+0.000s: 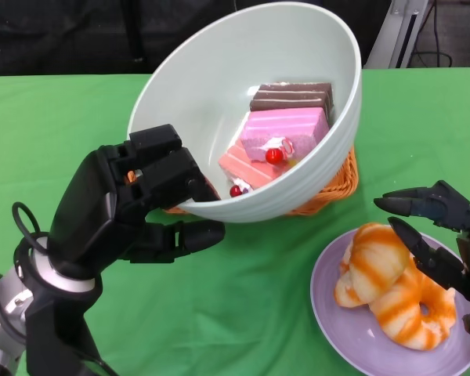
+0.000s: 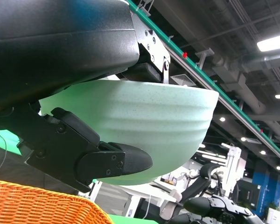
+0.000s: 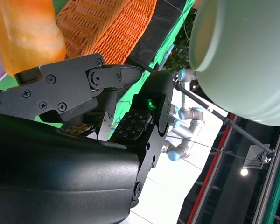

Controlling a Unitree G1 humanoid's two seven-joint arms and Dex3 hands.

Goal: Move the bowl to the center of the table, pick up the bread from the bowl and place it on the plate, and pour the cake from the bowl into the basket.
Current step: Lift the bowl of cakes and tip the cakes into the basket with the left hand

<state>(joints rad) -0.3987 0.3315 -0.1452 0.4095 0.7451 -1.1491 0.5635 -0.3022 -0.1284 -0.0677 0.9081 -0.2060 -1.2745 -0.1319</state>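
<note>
On the purple plate [image 1: 352, 325] nearest the camera the bread [image 1: 388, 286] is already laid, the right hand [image 1: 435, 235] spread empty beside it. Further off, the tilted bowl [image 1: 219, 86] is gripped at its rim by the left hand [image 1: 141, 200] above the basket [image 1: 333, 192]; cake [image 1: 278, 141] could be spilled onto the surface if the tilt aims off.

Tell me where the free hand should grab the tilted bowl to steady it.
Probably the bowl's bare far rim, from the robot's right; the left hand already grips the near rim, and the cakes lie low inside. The right hand is free by the plate.
</note>
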